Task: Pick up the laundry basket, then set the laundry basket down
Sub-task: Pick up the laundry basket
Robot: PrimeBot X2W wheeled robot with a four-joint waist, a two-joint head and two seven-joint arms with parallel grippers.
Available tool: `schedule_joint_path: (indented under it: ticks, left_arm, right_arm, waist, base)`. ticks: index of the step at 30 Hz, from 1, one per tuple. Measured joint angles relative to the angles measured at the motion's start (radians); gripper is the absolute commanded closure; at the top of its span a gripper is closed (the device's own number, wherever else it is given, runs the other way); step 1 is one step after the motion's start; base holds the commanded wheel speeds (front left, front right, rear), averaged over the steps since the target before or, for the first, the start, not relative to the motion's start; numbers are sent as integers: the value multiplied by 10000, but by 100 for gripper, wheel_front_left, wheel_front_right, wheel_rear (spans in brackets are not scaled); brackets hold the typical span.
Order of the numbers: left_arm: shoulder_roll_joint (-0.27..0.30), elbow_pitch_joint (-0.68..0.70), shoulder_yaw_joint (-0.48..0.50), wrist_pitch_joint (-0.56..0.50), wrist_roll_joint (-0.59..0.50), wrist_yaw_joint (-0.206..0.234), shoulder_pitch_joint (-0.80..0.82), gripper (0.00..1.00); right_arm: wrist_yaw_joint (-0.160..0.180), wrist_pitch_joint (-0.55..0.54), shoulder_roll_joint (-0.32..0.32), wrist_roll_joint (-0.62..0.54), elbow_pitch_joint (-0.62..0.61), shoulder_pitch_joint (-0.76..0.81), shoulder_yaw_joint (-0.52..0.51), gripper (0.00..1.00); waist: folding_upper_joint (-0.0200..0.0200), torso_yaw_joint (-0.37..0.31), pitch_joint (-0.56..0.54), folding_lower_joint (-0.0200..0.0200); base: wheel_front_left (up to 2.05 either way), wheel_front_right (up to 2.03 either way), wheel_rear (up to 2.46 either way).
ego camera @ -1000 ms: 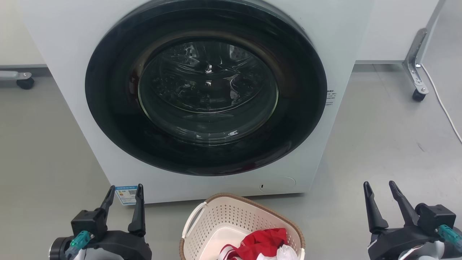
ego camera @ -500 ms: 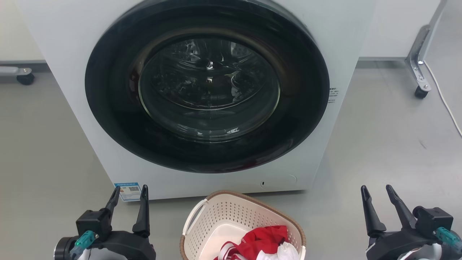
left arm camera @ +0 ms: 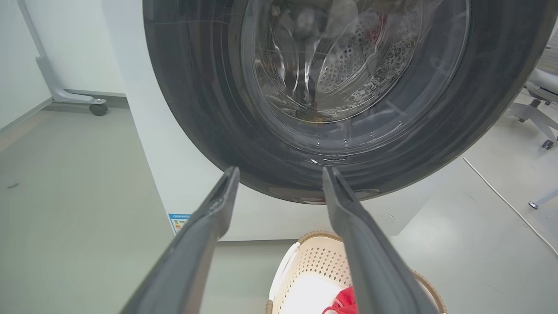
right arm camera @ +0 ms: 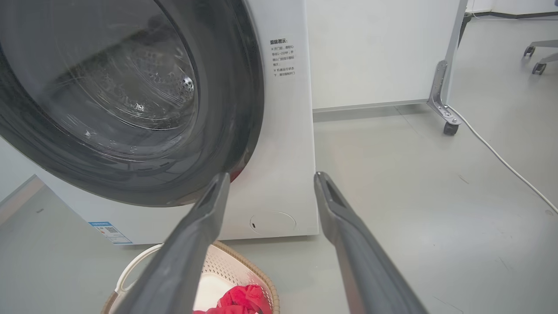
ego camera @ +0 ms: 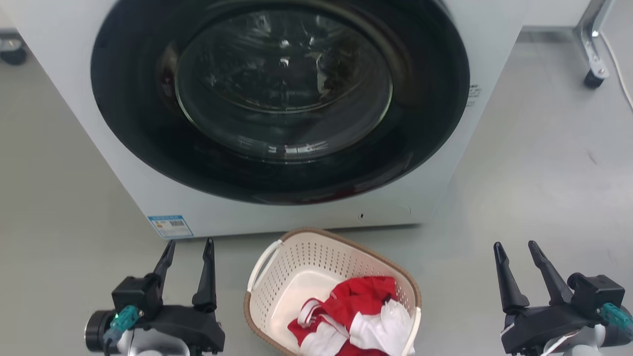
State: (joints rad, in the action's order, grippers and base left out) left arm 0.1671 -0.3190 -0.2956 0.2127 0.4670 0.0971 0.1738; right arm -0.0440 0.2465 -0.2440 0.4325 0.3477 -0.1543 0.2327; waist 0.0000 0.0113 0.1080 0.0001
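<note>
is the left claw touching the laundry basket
Apart. The head view shows a strip of bare grey floor between the left claw and the laundry basket; the claw is open and empty.

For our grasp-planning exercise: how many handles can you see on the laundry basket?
2. One white handle on the laundry basket's left end, nearer the left claw; the other on its right end, beside the red-and-white clothes. Its near edge is cropped.

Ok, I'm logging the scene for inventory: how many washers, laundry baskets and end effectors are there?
washer: 1
laundry basket: 1
end effectors: 2 (left end effector, right end effector)
Total: 4
</note>
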Motion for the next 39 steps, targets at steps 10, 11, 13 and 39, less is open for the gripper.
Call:
schedule_joint_path:
  ticks: [10,11,13,39]
  left_arm:
    - [-203,77,-123,-132,-52,0,805,0]
    - [-203,71,-125,-148,-52,0,881,0]
    - [-215,63,-157,-184,-54,-2,1060,0]
    - [29,-993,-779,-1517,-650,-548,4044,0]
  right_arm:
    - [-2,-82,-31,2,-328,-621,-40,0]
    - [-2,-86,-31,2,-360,-686,-44,0]
    - [-2,-88,-35,2,-403,-825,-56,0]
    - [-2,-171,-88,-12,-871,-2502,-104,0]
  waist:
    - [1,-26,1490,1]
    - [1,-32,1632,1]
    - [1,-46,1923,2]
    - [2,-378,5784,2]
  base:
    - [0,0,0]
    - [0,0,0]
    - [0,0,0]
    - [0,0,0]
